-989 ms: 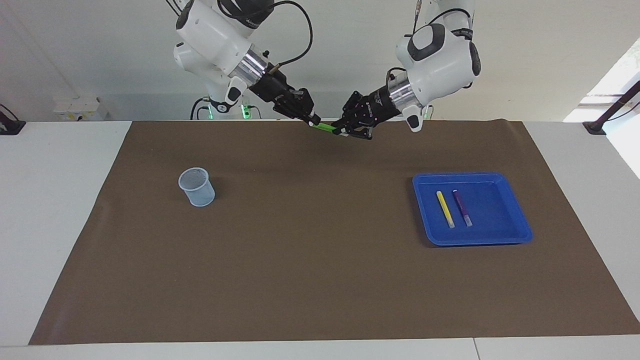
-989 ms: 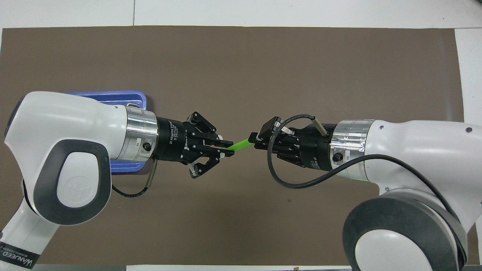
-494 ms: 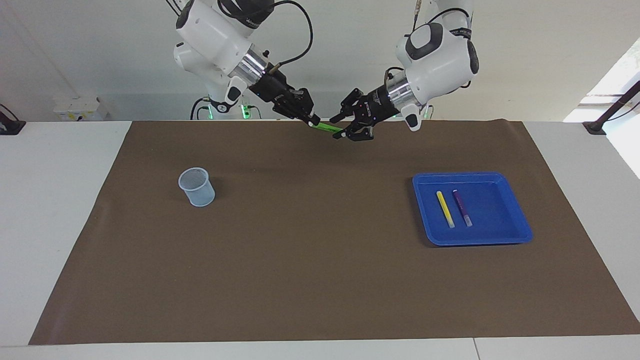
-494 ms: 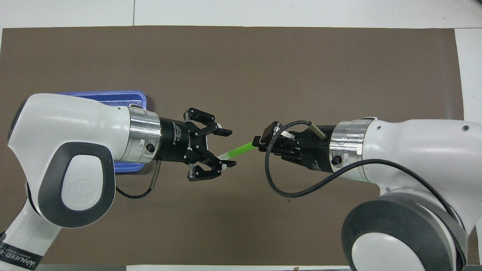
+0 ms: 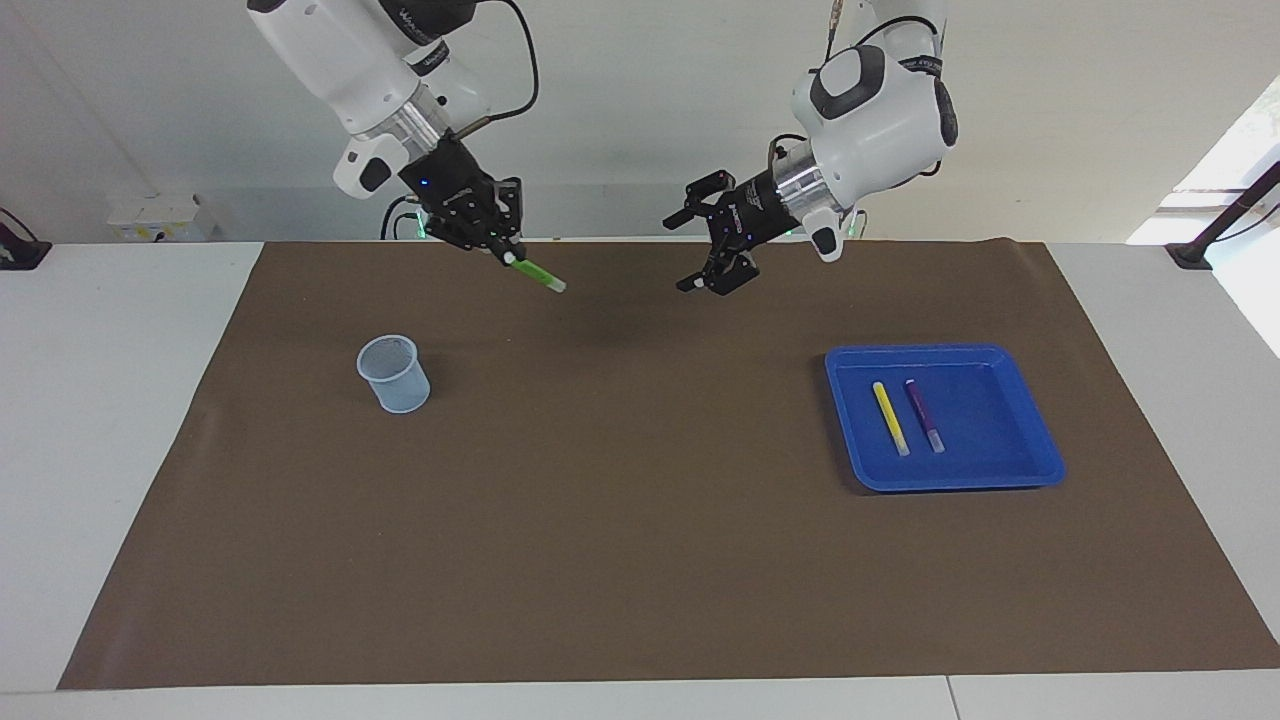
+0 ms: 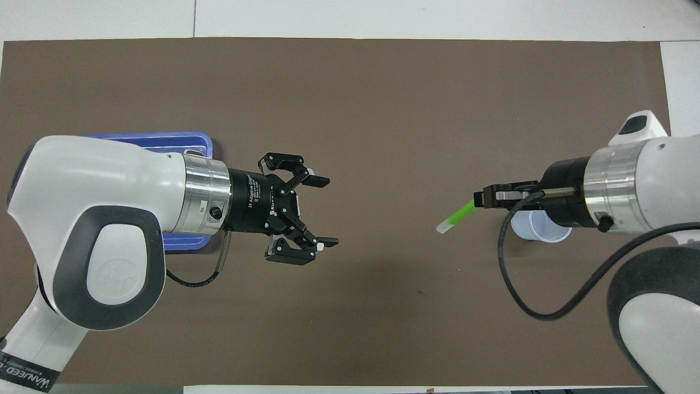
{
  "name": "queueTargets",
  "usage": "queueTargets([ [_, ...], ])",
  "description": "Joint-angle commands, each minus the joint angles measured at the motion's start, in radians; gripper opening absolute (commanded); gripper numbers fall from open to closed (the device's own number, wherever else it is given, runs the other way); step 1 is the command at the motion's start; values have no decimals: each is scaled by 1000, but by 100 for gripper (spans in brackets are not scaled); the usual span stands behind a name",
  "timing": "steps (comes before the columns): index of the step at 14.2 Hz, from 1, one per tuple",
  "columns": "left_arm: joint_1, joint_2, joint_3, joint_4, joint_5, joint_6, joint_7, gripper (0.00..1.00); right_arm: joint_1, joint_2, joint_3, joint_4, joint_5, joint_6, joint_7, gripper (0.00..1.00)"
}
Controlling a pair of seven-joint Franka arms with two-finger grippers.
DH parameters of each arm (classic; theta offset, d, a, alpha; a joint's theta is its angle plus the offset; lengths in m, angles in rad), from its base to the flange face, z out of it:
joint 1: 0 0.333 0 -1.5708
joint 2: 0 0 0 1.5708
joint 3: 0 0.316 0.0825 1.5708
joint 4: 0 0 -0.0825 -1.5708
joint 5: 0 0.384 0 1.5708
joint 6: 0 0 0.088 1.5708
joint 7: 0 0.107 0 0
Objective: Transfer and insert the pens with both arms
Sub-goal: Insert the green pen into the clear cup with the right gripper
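A brown mat point(image 5: 640, 520) covers most of a white table, with a pale wall above the robots' end.

The right gripper point(image 5: 503, 252) hangs in the air over the mat, clamped on one end of the green pen point(image 5: 533, 275). The pen slants downward out of the fingertips, its whitish cap end lowest and free. Held by its tail like this, the pen leads with the cap, which looks like a fit pose for lowering it into a container. Below the gripper, toward the right arm's end of the table, stands the cup point(image 5: 394, 373), a pale blue mesh one, upright with its mouth open upward; nothing shows inside it. From overhead the gripper partly covers the cup, yet the facing view shows it well above and short of it.

The left gripper point(image 5: 705, 237) hovers over the middle of the mat, fingers spread wide apart and holding nothing, well clear of the pen. That suits an arm done with its share of the transfer.

Beneath that arm, toward its end of the table, lies the tray point(image 5: 1040, 470), blue and shallow. In it the yellow pen point(image 5: 890, 417) and purple pen point(image 5: 924, 414) lie side by side, close but apart, awaiting pickup.
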State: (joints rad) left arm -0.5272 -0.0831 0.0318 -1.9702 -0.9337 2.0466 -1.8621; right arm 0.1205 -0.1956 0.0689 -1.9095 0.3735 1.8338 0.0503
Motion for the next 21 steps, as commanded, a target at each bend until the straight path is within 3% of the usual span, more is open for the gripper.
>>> queueTargets([
  [1,18,-32,5,-42,48,15,1,100,-32,-1,14,-8,-175,-24,-173,0],
  [3,24,-32,3,-44,172,-2,55,100,-22,4,17,-11,-350,-16,-255,0],
  [5,32,-32,5,-48,267,-17,125,100,-35,8,15,-46,-416,-5,-354,0],
  [7,87,-32,5,-48,367,-54,177,100,-94,-7,14,-109,-424,44,-415,0],
  [11,196,-33,7,-47,418,-174,576,100,-150,-21,14,-213,-424,126,-437,0],
  [14,255,-17,7,-67,550,-172,810,100,-167,-7,14,-265,-415,171,-393,0],
  [17,338,14,7,-65,605,-157,1036,100,-167,36,14,-293,-413,228,-340,0],
  [21,403,80,7,-65,722,-48,1350,100,-176,48,14,-313,-409,234,-331,2],
])
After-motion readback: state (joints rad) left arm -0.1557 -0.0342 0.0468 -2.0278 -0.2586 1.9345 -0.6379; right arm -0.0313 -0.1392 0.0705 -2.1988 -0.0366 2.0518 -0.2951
